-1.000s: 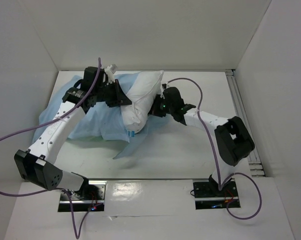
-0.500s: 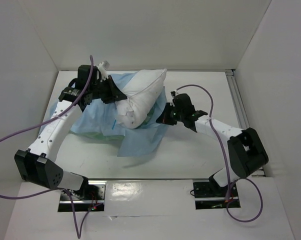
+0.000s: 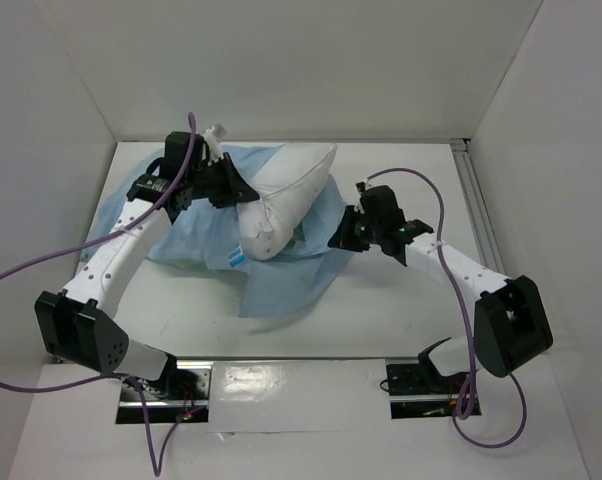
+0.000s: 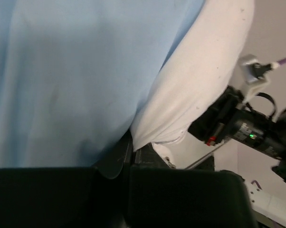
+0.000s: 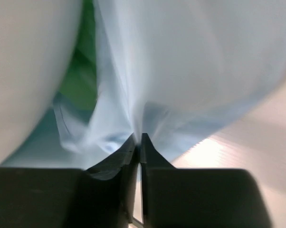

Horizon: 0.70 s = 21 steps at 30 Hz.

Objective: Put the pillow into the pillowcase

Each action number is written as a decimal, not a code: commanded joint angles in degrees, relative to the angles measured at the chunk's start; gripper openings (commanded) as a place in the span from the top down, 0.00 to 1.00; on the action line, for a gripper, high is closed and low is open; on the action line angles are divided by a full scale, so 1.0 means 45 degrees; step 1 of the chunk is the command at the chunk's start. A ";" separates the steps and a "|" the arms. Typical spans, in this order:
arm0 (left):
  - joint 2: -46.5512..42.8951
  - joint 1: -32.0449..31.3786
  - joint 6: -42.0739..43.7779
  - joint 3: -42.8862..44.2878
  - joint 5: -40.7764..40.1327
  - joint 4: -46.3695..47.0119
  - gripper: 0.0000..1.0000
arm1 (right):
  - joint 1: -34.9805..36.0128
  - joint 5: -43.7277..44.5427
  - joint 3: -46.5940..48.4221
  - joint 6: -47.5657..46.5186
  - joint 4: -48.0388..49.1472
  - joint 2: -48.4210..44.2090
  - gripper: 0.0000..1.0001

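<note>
On the surface (image 3: 381,310), your pillow (image 3: 281,195) seems only one end inside the pillowcase (image 3: 281,280).
The right jaws are pinched shut on its cloth; most of the sleeving is left.

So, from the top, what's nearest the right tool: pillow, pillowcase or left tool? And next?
1. pillowcase, pinched at the right tool's tips.
2. pillow, just left of it.
3. left tool, beyond the pillow, on the left side.

The left arm (image 3: 116,258) and the right arm (image 3: 453,262) are built alike: white tubular links between blocky black joint housings, a purple cable (image 3: 411,172) looping loosely along each (a small green light (image 4: 250,136) glows on the right one), and black wedge-shaped fingers (image 5: 155,154).
</note>
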 commanded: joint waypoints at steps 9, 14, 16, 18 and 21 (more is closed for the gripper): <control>0.0484 0.0307 0.0337 -0.0564 -0.2488 0.0224 1.00 | -0.0430 0.0406 -0.0201 -0.0197 -0.0795 -0.0729 1.00; 0.0484 0.0150 0.1037 -0.0682 -0.2081 0.0224 1.00 | -0.0740 0.0914 -0.0063 0.0581 0.0179 -0.1294 1.00; 0.0484 0.0150 0.1545 -0.0682 -0.1167 -0.0145 1.00 | -0.1209 0.0914 0.0111 0.0877 0.1016 -0.0965 1.00; 0.0484 -0.0142 0.2171 -0.0547 -0.0830 -0.0807 1.00 | -0.1561 0.0914 0.0463 0.0995 0.1449 -0.0111 1.00; -0.0177 -0.0572 0.2290 -0.0700 -0.1471 -0.1727 1.00 | -0.2206 0.1552 0.1458 0.0626 0.1744 0.0927 1.00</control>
